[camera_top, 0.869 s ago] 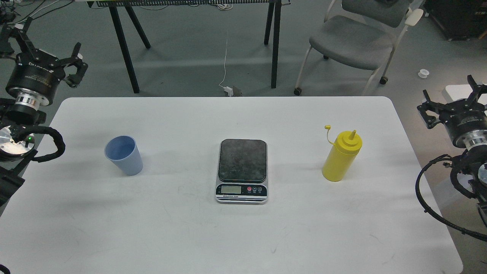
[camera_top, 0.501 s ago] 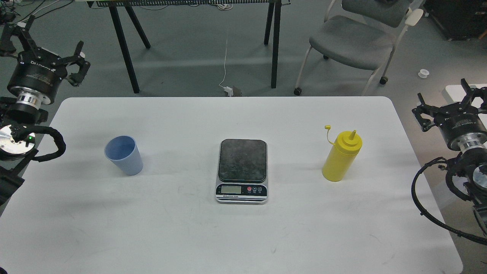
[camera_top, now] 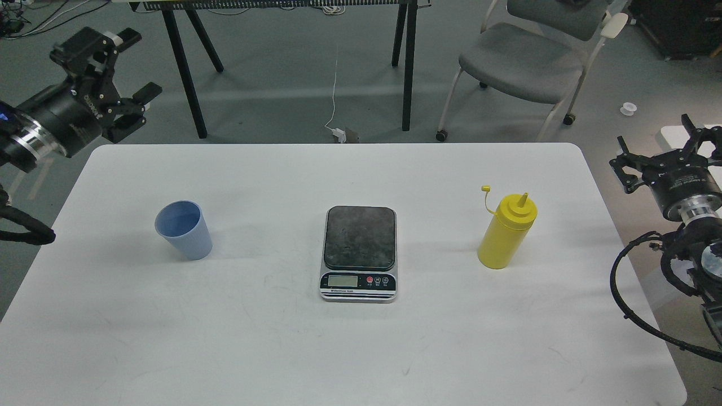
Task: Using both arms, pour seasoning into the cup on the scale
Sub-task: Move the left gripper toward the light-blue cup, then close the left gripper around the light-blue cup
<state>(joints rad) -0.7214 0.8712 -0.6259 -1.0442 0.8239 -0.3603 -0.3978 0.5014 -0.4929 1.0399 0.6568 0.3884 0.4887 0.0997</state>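
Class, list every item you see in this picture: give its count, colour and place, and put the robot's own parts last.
Table: one, white, fills the foreground.
Cup: one, light blue, upright on the table's left part.
Scale: one, dark grey plate, silver front, table centre, nothing on it.
Seasoning bottle: one, yellow, upright on the table's right part, tip cap off.
Chair: one, grey, behind the table, right.
Black-legged stand: one, behind the table.
Left gripper: one, black, open, beyond the table's far left corner.
Right gripper: one, black, open, off the table's right edge.

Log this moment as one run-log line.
left gripper: open, empty | right gripper: open, empty | cup: off scale | seasoning: upright, untouched
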